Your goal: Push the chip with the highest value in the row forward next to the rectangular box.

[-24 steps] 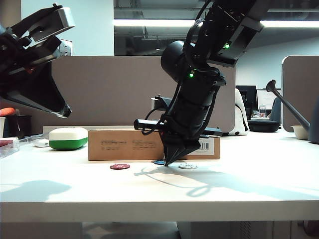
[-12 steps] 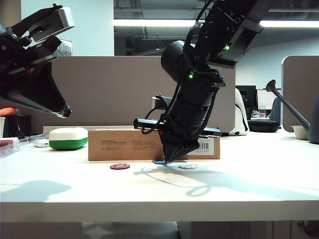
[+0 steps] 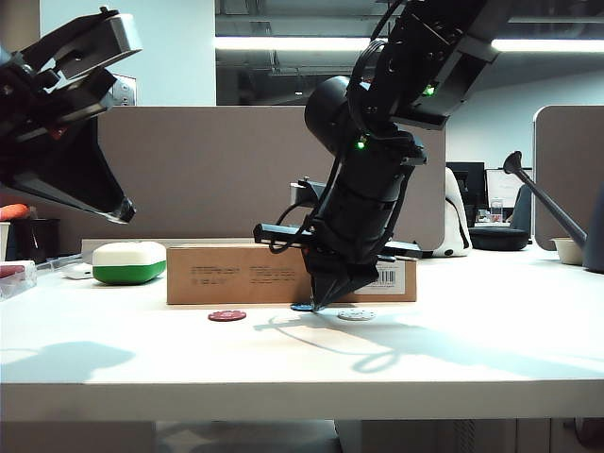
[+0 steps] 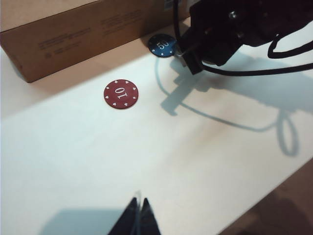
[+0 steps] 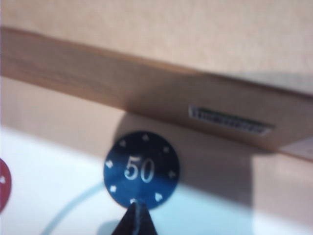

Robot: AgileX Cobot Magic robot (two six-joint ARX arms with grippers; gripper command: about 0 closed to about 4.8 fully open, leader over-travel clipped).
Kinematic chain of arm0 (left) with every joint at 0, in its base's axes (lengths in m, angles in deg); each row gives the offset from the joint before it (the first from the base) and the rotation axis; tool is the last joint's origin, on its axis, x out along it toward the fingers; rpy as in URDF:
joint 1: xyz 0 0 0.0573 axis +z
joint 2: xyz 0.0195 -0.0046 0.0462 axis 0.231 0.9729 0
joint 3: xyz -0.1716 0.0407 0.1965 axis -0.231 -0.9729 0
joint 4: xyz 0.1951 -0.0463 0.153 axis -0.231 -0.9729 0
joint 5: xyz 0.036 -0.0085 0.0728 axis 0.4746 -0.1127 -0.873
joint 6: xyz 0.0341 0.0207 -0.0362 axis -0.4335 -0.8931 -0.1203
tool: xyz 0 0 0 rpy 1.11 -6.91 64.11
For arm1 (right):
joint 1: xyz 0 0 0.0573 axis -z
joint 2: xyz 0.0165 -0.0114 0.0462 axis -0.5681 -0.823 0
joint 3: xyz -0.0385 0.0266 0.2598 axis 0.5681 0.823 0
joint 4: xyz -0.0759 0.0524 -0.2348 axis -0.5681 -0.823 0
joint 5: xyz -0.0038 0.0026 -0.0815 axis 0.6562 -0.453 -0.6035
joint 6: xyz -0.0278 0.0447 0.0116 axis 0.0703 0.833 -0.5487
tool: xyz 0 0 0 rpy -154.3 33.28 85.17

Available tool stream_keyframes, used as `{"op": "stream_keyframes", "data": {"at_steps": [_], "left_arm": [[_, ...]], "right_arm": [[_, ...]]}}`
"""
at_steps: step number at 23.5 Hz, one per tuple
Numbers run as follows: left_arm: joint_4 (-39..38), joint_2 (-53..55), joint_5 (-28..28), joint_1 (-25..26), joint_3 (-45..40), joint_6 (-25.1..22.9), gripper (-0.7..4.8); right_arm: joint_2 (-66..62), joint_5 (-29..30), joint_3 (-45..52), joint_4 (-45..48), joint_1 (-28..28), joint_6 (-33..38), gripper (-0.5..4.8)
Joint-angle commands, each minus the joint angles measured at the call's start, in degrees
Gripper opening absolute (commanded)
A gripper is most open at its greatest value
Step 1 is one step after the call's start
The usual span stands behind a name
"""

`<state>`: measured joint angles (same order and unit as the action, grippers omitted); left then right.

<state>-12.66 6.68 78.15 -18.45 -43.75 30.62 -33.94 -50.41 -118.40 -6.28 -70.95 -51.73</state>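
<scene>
The right gripper (image 5: 136,215), fingers pinched together, touches the near edge of the blue chip (image 5: 141,170) (marked 50) just beside the cardboard box (image 5: 146,93). The left gripper (image 4: 138,220), also closed, hangs well apart, empty.

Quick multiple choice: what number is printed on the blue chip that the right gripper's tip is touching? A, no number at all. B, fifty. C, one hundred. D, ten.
B: the right wrist view shows "50" in white on the blue chip, with the shut right gripper at its near edge and the rectangular box just beyond it; the left gripper hovers apart.
</scene>
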Motion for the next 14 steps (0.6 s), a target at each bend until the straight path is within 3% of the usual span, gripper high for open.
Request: {"op": "stream_keyframes", "data": {"at_steps": [1,14], "left_arm": [[0.68,-0.13,0.17,0.09,0.31,-0.24,-0.05],[0.68,-0.13,0.17,0.09,0.31,-0.22,-0.05]], "right_arm": [[0.07,-0.44,-0.15,-0.94,0.02,0.42,-0.05],[-2.32,-0.04,-0.15,0.48,-0.02,0.46,-0.05]]}}
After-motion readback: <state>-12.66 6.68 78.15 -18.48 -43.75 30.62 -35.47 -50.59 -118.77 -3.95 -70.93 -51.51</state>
